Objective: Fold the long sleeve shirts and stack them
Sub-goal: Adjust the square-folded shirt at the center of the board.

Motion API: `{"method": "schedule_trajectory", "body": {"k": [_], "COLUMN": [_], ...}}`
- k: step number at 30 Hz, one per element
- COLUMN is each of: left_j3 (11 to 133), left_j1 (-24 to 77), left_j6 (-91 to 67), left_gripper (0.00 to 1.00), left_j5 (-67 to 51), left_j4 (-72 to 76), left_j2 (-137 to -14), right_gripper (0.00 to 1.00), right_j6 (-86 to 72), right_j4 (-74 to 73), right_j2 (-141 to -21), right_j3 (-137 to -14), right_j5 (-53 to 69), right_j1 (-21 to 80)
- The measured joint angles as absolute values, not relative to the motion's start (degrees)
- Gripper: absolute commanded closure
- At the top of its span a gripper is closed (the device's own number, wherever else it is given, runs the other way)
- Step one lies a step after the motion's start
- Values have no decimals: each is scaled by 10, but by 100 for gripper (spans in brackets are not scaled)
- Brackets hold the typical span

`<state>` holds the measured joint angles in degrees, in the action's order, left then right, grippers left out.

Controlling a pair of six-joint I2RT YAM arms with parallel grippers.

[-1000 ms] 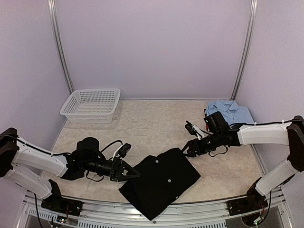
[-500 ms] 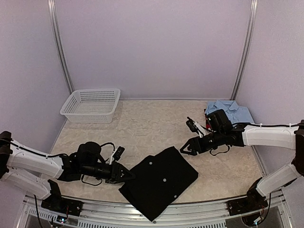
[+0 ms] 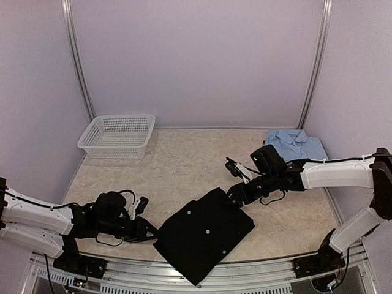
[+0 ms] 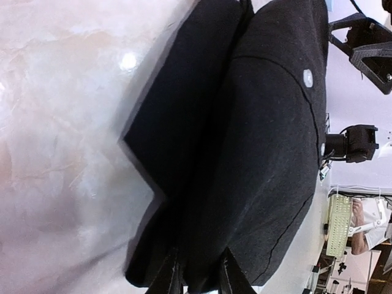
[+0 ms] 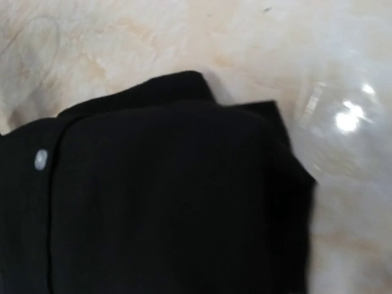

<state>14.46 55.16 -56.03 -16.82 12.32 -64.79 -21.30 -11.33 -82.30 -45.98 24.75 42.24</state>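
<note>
Both nearer than before, left gripper (image 3: 149, 231) narrowly pinching black shirt (image 3: 205, 236) edge, right gripper (image 3: 235, 195) partly open.

The left claw (image 3: 150, 233) and right claw (image 3: 234, 193) are at adjacent corners of the black shirt (image 3: 205, 231).

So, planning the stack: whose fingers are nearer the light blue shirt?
Right. The right fingers are left of the light blue shirt; the left fingers, at the left edge of the black shirt.

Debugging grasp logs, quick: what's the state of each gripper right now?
Left gripper: closed on the near edge of the folded black shirt.
Right gripper: at the shirt's far corner; partly open.
</note>
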Motion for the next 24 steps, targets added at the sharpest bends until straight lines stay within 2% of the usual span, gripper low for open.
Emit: {"method": "schedule_trajectory", "body": {"k": [7,10,12,16,17,18,19,24], "left_j3": [134,134,134,147,153,161,167,209], "left_j1": [552,552,552,551,551,551,551,550], "left_j6": [-551,-545,-538,-522,-520,-514,-506,-483], "left_gripper": [79,76,62,45,35,5,2,1], "left_j5": [-147,-130,-114,-70,-58,-43,-34,11], "left_j4": [93,68,50,-1,-14,-27,-34,-62], "left_j2": [-637,-614,-593,-557,-549,-540,-535,-527], "right_gripper": [63,65,63,55,53,51,48,39], "right_j6": [-216,-208,-202,-188,-182,-175,-172,-152], "right_j4": [-107,-106,-107,-112,-116,-120,-124,-143], "right_j2": [-937,-981,-1006,-1050,-1061,-1072,-1082,-1126], "right_j3": [-535,-564,-582,-623,-634,-647,-656,-696], "right_j5": [208,200,194,170,159,147,138,91], "right_j1": [463,471,478,495,500,507,512,531]}}
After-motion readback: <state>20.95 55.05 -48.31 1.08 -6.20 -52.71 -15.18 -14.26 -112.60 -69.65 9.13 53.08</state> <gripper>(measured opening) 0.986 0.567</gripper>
